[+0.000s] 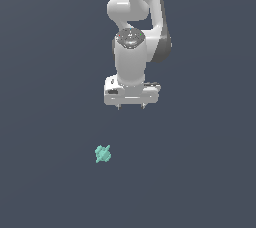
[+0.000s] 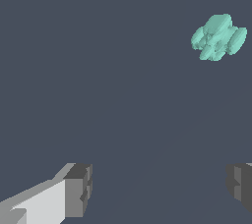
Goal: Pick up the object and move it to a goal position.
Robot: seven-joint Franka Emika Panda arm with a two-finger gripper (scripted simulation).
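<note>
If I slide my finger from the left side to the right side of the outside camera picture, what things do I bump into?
Teal lumpy object → the robot's tool, hanging under the white arm. They are apart, not touching.

you see flat, even, dim rendered light on a dark slate ground (image 1: 45,187), no cast shadows; a small glare spot tops the white arm (image 1: 131,37). edges look slightly jagged.
</note>
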